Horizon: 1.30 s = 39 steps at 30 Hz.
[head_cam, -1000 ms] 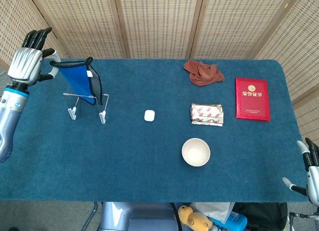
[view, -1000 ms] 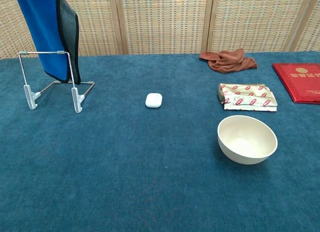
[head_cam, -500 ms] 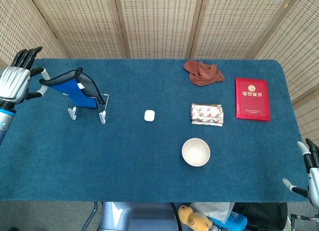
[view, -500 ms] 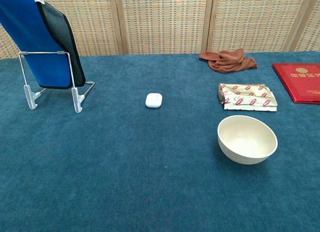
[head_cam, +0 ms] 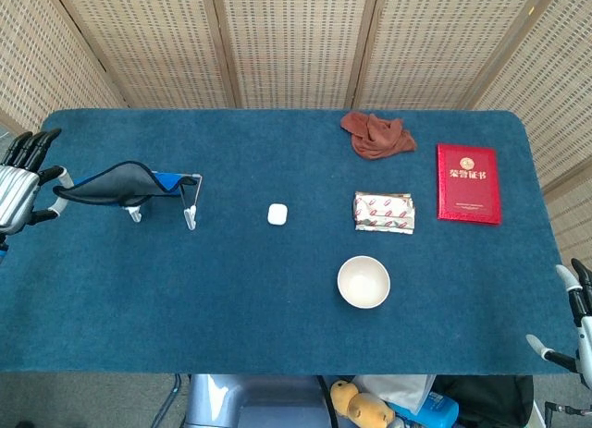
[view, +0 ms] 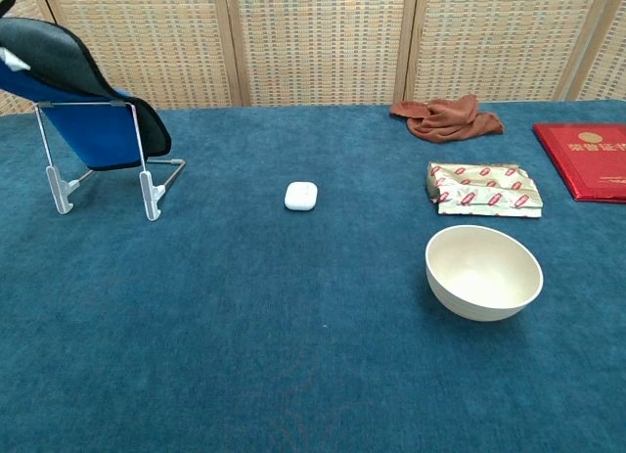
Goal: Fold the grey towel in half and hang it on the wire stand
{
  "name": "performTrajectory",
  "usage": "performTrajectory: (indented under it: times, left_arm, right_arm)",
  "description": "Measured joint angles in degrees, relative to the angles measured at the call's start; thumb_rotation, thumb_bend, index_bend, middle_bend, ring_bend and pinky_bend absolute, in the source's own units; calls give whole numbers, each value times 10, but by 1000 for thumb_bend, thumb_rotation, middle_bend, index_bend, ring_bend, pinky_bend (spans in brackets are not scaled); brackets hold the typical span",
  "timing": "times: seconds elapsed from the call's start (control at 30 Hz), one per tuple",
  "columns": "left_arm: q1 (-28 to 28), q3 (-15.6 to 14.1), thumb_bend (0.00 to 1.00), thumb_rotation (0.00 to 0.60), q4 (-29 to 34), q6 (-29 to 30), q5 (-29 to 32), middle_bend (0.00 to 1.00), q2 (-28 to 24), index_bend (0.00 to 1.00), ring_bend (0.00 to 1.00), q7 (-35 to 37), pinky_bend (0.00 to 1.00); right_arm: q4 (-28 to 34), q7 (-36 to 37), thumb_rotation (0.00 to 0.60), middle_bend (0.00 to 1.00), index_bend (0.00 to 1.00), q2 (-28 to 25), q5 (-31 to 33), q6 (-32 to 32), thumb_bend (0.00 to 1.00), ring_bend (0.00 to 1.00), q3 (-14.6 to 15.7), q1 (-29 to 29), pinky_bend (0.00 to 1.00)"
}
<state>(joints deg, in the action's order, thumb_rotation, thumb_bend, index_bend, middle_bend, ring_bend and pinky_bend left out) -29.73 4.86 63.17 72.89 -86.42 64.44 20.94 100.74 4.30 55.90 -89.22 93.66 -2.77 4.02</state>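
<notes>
Lowered towel (head_cam: 116, 184) onto wire stand (head_cam: 190, 202); my left hand (head_cam: 17, 182) fingers (head_cam: 33, 147) pinching its edge; right hand (head_cam: 579, 324) idle.

The red booklet (head_cam: 468, 183) bore gold characters on its cover that were too small to be read with certainty, and the red-patterned packet (head_cam: 384, 212) carried no marking that could be made out.

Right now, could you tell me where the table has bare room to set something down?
The near-left carpet is bare, bordered by the wire stand, the white case and the bowl. The far middle strip between stand and brown cloth is free. The right side is crowded: cloth, packet, red booklet.
</notes>
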Motion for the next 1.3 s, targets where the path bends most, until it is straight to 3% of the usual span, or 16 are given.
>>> performTrajectory:
  times: [0.13,0.2,0.23,0.3,0.37,0.4,0.6,0.97,1.1,1.3]
  left_arm:
    - [18,-23,554,600,-28,-2,-12,0,30,677,0,-28,0]
    - [21,-28,550,600,-33,-5,-14,0,41,615,0,-36,0]
    - [22,-30,540,600,-34,-7,-15,0,48,555,0,-40,0]
    - [23,-33,478,600,-35,-13,-17,0,57,230,0,-43,0]
    - [23,-37,414,600,-34,-18,-20,0,66,31,0,-47,0]
    - [23,-38,380,600,-33,-18,-22,0,68,0,0,-50,0]
    - [25,-43,229,600,-37,-5,-37,0,75,0,0,-62,0]
    - [47,-32,225,600,-11,32,-25,0,50,0,0,-40,0]
    - [62,-28,226,600,28,44,-13,0,29,0,0,-42,0]
    - [99,-28,225,600,152,56,25,0,-17,0,0,-92,0]
  right_arm:
    - [0,5,600,0,50,-2,-10,8,0,0,3,3,0]
    - [0,7,600,0,50,-3,-16,13,0,0,5,5,0]
    - [0,8,600,0,50,-3,-18,14,0,0,6,6,0]
    - [0,11,600,0,51,-4,-22,18,0,0,7,8,0]
    - [0,13,600,0,51,-5,-25,21,0,0,8,9,0]
    - [-1,15,600,0,51,-6,-26,23,0,0,8,10,0]
    - [-3,25,600,0,51,-9,-28,28,0,0,9,13,0]
    - [-4,32,600,0,50,-12,-36,33,0,0,11,15,0]
    - [-3,34,600,0,50,-12,-37,35,0,0,11,16,0]
    - [-4,28,600,0,51,-9,-35,37,0,0,8,16,0]
